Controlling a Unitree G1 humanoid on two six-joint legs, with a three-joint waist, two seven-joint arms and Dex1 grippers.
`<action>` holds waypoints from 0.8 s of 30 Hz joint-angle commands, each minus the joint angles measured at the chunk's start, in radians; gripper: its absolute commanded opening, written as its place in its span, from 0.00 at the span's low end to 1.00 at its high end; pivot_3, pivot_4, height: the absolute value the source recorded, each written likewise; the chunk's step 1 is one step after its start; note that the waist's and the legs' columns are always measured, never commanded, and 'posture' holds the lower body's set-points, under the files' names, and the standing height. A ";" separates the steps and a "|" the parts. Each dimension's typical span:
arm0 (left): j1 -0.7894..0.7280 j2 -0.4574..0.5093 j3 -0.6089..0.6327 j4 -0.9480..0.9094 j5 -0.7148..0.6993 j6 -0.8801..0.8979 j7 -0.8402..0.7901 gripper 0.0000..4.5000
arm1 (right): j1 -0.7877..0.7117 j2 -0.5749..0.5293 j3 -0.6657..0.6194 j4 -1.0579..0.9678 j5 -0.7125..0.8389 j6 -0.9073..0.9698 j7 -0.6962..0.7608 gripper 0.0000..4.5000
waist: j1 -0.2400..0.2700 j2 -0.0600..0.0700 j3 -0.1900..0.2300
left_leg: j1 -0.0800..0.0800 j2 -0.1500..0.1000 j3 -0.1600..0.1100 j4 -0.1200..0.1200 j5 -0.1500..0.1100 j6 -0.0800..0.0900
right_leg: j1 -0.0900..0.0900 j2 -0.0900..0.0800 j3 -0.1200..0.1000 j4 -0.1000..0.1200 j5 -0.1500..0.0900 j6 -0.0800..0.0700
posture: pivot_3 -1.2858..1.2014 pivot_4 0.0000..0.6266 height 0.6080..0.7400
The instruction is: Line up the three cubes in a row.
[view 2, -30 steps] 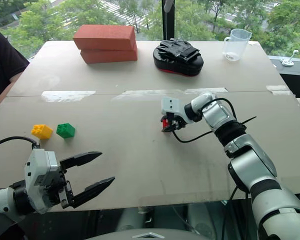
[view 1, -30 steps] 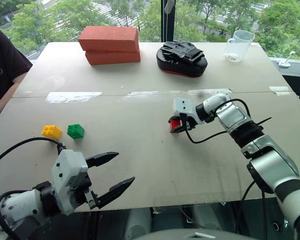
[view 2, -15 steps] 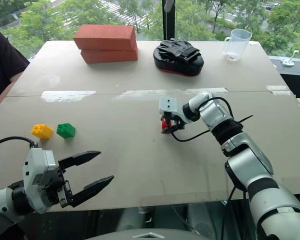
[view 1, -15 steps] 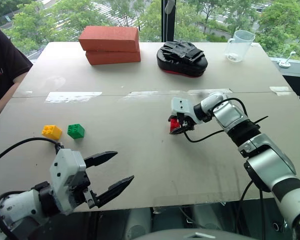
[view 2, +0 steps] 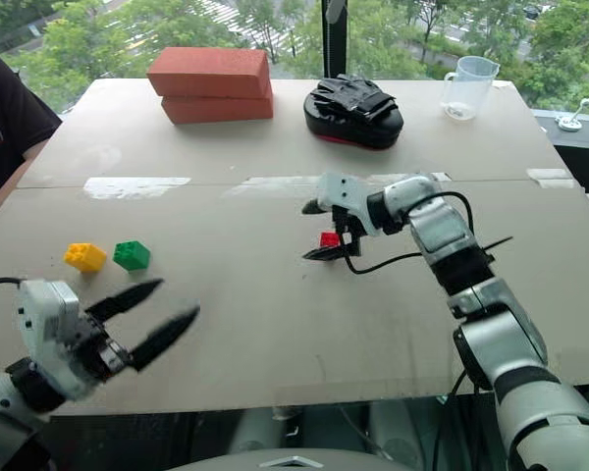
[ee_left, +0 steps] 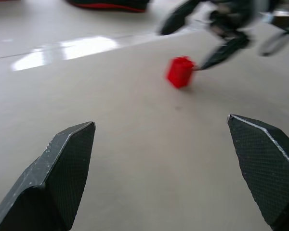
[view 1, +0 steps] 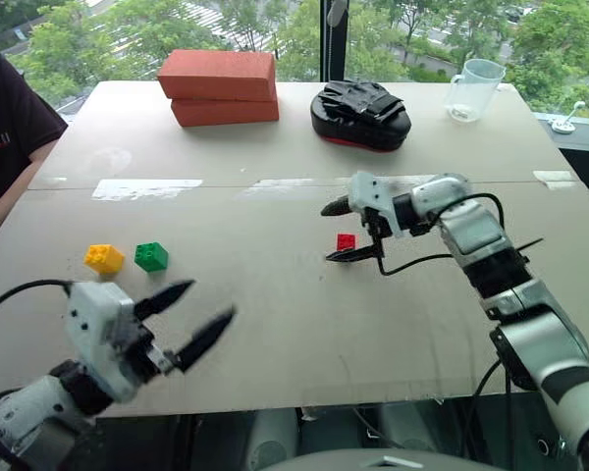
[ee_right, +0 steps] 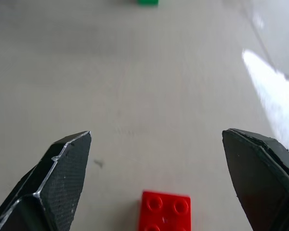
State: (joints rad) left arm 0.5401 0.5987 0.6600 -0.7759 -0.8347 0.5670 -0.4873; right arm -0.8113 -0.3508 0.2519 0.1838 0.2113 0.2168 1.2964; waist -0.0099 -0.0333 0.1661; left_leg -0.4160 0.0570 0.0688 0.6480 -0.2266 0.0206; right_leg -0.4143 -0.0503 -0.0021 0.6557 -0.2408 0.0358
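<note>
The red cube [view 1: 346, 241] rests alone on the table near its middle, studs up. My right gripper [view 1: 342, 231] hovers just above it, open, one finger on each side and neither touching it. The red cube [ee_right: 164, 211] lies between and below those fingers in the right wrist view. The yellow cube [view 1: 103, 259] and the green cube [view 1: 150, 256] sit side by side near the table's left edge. My left gripper [view 1: 194, 315] is open and empty over the near-left edge, pointing across the table toward the red cube [ee_left: 180, 71].
Two large red-orange bricks [view 1: 217, 86] are stacked at the far left of the table [view 1: 275, 324]. A black padded mitt [view 1: 360, 113] and a clear measuring cup [view 1: 469, 89] stand at the back. A person's dark sleeve [view 1: 5, 118] shows at the left edge.
My right gripper has opened, let go of the red cube and risen off it; the cube now sits free on the table. My left gripper has swung to the left and turned.
</note>
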 commanded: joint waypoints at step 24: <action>-0.619 0.049 -0.239 0.571 0.323 0.179 0.289 0.49 | 0.450 -0.218 -0.188 -0.670 0.206 0.083 -0.276 1.00 | -0.001 -0.006 -0.003 | 0.001 0.000 0.001 0.001 0.000 0.000 | 0.000 -0.002 0.000 0.001 0.001 -0.001 | 0.52 0.24 1.00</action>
State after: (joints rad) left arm -0.0647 0.6281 0.4168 -0.1993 -0.5268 0.7837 -0.1630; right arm -0.3658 -0.5569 0.0979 -0.4333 0.4020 0.3002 1.0408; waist -0.0110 -0.0393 0.1634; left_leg -0.4154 0.0568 0.0693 0.6492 -0.2265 0.0205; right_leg -0.4138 -0.0526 -0.0023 0.6563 -0.2398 0.0349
